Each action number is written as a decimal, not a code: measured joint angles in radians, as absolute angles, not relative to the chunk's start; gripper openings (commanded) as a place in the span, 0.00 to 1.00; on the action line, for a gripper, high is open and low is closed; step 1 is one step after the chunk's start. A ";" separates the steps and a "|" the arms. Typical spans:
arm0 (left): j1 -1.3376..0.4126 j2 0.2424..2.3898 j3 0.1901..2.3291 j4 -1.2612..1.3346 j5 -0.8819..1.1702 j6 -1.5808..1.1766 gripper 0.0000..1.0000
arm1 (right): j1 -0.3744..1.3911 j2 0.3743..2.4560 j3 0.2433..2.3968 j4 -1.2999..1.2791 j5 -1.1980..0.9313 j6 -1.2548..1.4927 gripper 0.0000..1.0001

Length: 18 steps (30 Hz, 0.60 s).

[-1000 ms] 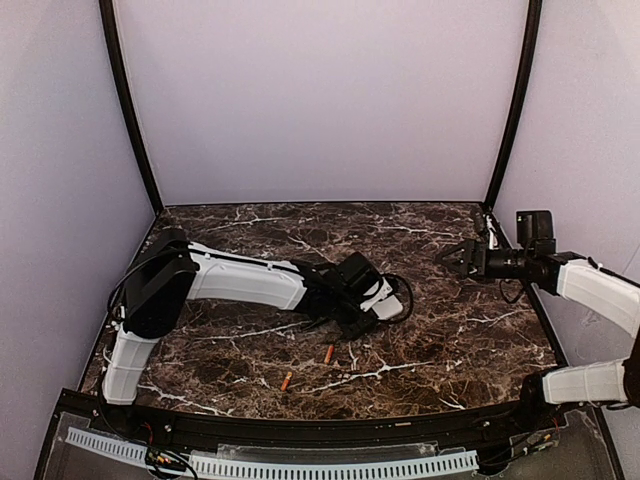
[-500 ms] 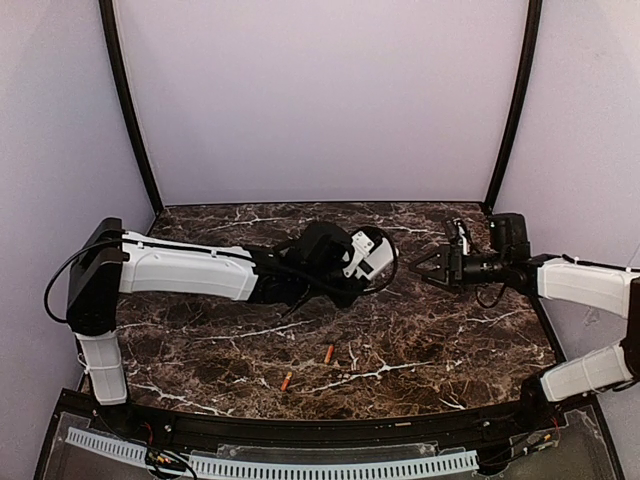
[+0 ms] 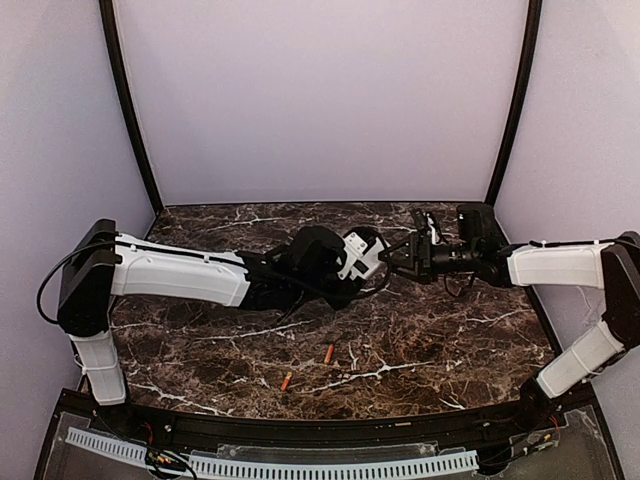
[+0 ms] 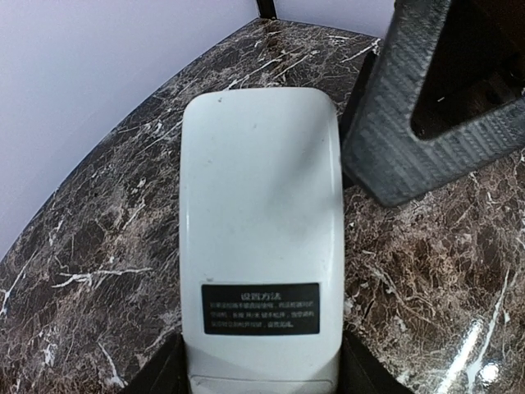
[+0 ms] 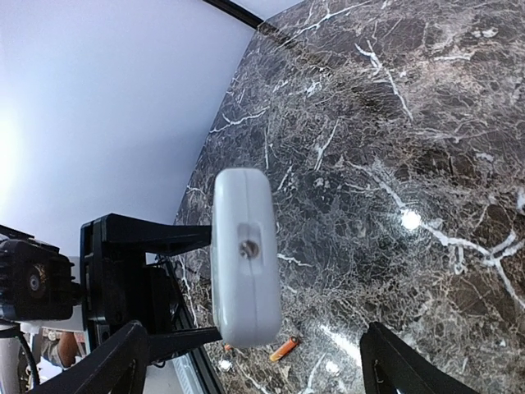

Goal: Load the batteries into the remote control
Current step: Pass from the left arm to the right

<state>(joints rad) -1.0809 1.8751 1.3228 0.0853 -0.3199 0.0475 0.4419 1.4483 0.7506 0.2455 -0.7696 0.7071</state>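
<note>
Two batteries (image 3: 328,353) lie loose on the marble table (image 3: 450,330) toward its near edge, apart from each other, the second (image 3: 286,381) nearer and to the left. Farther in, mid-table, the left gripper (image 4: 261,371) is clenched on one end of the remote control (image 4: 261,205), whose white back bears a dark label. The right gripper (image 3: 396,256), fingers spread and grasping nothing, faces the remote's free end from the right, just beside it.

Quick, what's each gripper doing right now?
The left gripper is closed on the remote control.
The right gripper is open, holding nothing.
</note>
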 measured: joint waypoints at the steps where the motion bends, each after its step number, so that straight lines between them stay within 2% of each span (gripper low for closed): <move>1: -1.082 1.872 1.317 0.089 -0.323 0.047 0.44 | 0.448 1.462 0.760 0.254 -0.765 0.714 0.82; 10: -1.087 1.811 1.274 0.127 -0.347 0.047 0.44 | 0.482 1.524 0.809 0.324 -0.741 0.776 0.58; 14: -1.087 1.795 1.248 0.152 -0.360 0.047 0.44 | 0.492 1.536 0.827 0.352 -0.741 0.794 0.51; 18: -1.087 1.783 1.227 0.165 -0.369 0.047 0.44 | 0.499 1.552 0.838 0.370 -0.744 0.808 0.52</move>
